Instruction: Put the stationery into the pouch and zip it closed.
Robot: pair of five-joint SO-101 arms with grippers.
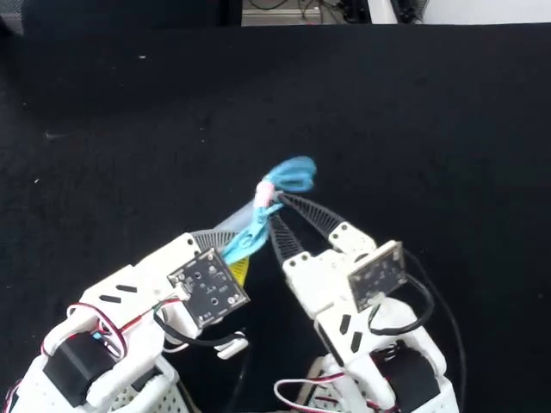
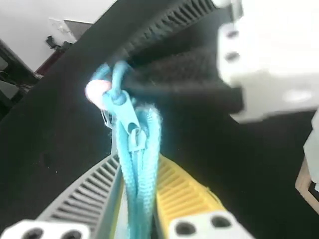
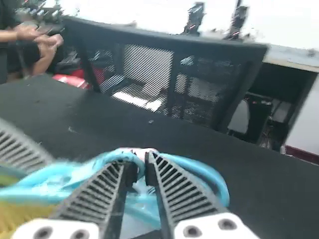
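The light blue pouch (image 1: 293, 175) hangs bunched above the black table, held between both arms. My left gripper (image 1: 245, 237), with one grey and one yellow finger, is shut on the pouch's lower end. In the left wrist view the pouch (image 2: 145, 194) runs up between that gripper's (image 2: 137, 167) fingers, with its zipper slider (image 2: 133, 139) showing. My right gripper (image 1: 274, 206), with black ribbed fingers, is shut at the pouch's upper part on a small pink pull (image 1: 265, 188). The right gripper (image 3: 140, 162) pinches this pull (image 3: 134, 152), with blue pouch loops (image 3: 209, 174) on either side. No loose stationery is visible.
The black tabletop (image 1: 129, 129) spreads open to the left, right and far side of the arms. Its far edge (image 1: 344, 24) borders a room with cables. A black mesh chair (image 3: 199, 74) stands beyond the table in the right wrist view.
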